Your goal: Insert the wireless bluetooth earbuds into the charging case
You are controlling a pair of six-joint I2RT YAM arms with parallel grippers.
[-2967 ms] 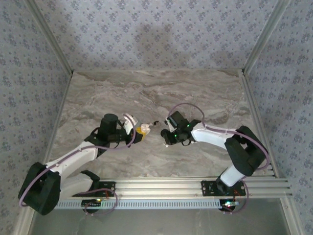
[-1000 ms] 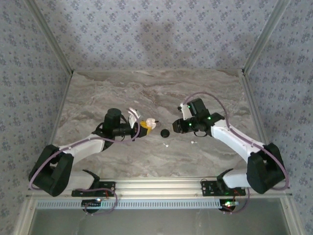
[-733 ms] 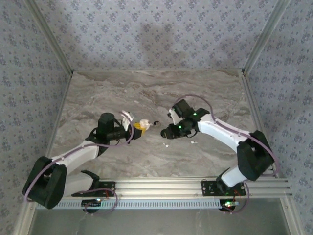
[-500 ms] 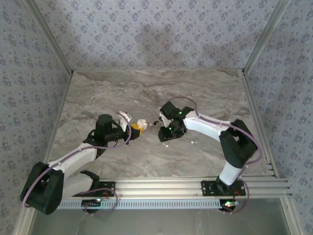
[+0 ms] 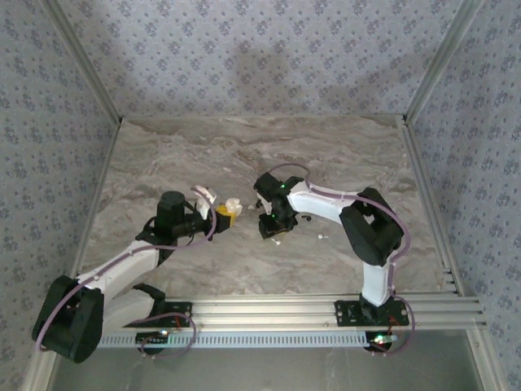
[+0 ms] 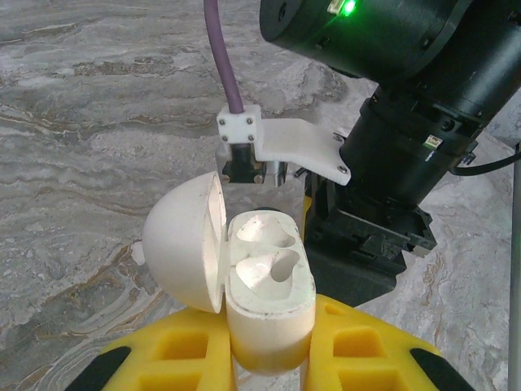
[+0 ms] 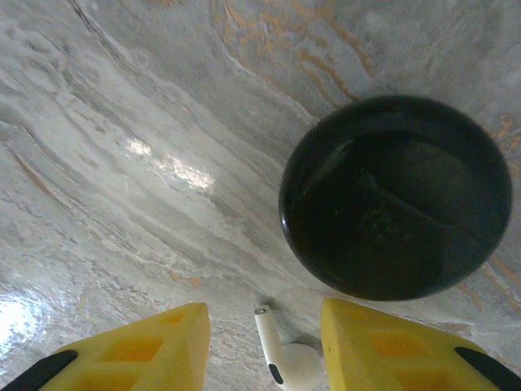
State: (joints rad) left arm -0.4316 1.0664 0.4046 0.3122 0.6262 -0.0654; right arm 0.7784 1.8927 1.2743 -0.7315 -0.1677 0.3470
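well, right pincer (image 7: 264,346) parted astride earbud (image 7: 286,362), black disc (image 7: 396,195) beside; left pincer (image 6: 270,362) clamps charging case (image 6: 269,281)

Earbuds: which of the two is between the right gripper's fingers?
The earbud beside the black disc; the other earbud lies alone, farther right.

Left arm (image 5: 122,265) and right arm (image 5: 326,204): white link shells, black joint housings, purple cable (image 6: 221,49), screw-fastened white cable bracket (image 6: 285,151), green status LED (image 6: 348,8). Left gripper (image 6: 269,358) and right gripper (image 7: 264,346): yellow fingers (image 7: 138,346).
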